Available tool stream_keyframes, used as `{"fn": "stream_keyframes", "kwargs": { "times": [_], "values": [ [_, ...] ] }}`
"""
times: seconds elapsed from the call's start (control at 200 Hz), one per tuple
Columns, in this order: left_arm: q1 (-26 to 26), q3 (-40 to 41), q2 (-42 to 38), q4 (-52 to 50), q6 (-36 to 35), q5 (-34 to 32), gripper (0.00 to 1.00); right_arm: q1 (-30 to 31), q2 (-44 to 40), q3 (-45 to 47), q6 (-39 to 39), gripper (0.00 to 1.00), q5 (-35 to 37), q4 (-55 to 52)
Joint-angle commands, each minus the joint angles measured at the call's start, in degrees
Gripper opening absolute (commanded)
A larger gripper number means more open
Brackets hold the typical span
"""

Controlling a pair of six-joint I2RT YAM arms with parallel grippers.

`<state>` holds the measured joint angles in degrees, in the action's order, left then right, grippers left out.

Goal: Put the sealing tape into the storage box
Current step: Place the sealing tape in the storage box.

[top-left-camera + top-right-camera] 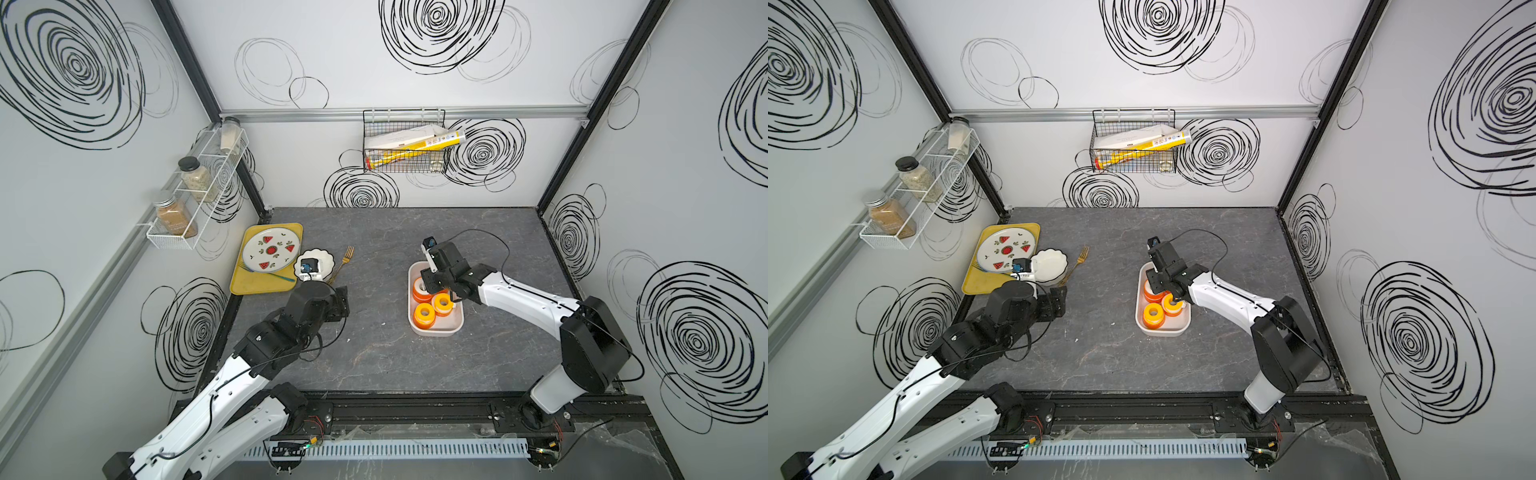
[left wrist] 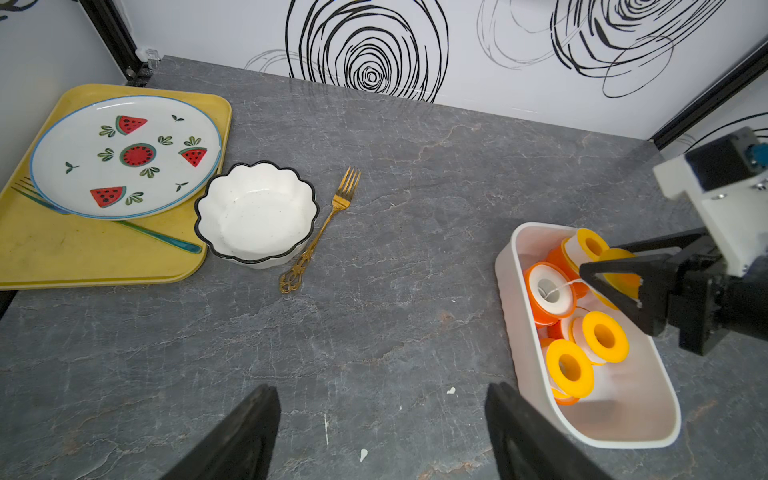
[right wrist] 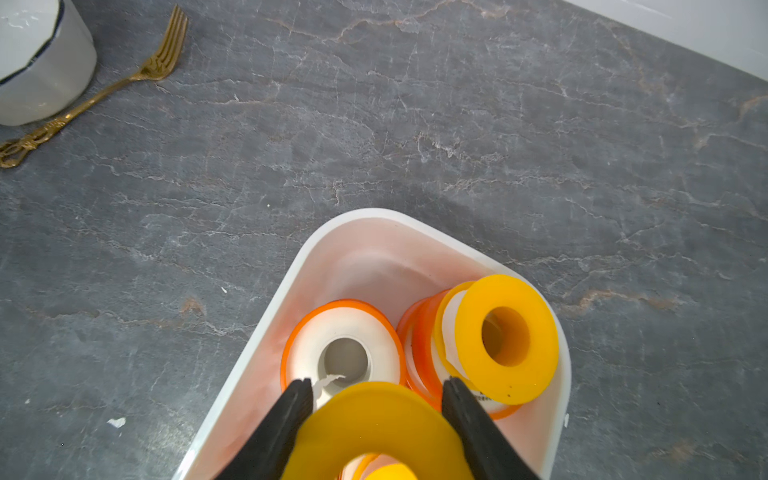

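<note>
The white storage box [image 1: 436, 332] [image 1: 1163, 333] stands right of the table's middle. Several sealing tape spools lie in it: orange-flanged ones [image 1: 420, 291] and yellow-flanged ones [image 1: 424, 314] [image 2: 604, 336]. My right gripper [image 3: 378, 384] [image 2: 602, 259] hangs over the box's far half, shut on a yellow-flanged sealing tape spool [image 3: 374, 424] held by its flanges above the others. My left gripper [image 2: 382, 388] [image 1: 340, 301] is open over bare table left of the box [image 2: 505, 266], with nothing between its fingers.
At the left stand a yellow tray [image 1: 266, 286] with a watermelon plate [image 1: 272, 249], a white scalloped bowl [image 1: 326, 259] and a gold fork [image 1: 343, 262]. A wire basket [image 1: 405, 141] hangs on the back wall, and a spice rack [image 1: 195, 195] on the left wall.
</note>
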<state>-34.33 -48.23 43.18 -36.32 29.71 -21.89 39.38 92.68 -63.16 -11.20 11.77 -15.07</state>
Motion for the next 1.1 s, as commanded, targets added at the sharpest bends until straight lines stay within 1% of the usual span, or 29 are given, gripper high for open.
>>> {"fn": "stream_keyframes", "kwargs": {
  "times": [0.0,0.39,0.701,1.091],
  "values": [
    [0.4,0.34,-0.11,1.95,-0.8,0.2,0.85,-0.38,1.75,-0.47,-0.95,0.53,0.49,0.74],
    [0.4,0.41,-0.18,1.92,-0.77,0.27,0.85,-0.41,7.01,-2.93,-1.02,0.54,-0.83,1.26],
    [0.44,0.41,-0.12,1.95,-0.78,0.22,0.85,-0.35,8.23,-3.47,-1.02,0.54,-2.05,1.75],
    [0.38,0.41,0.1,1.95,-0.78,0.28,0.85,-0.35,8.68,-4.19,-0.84,0.6,-2.19,2.27]
  ]
}}
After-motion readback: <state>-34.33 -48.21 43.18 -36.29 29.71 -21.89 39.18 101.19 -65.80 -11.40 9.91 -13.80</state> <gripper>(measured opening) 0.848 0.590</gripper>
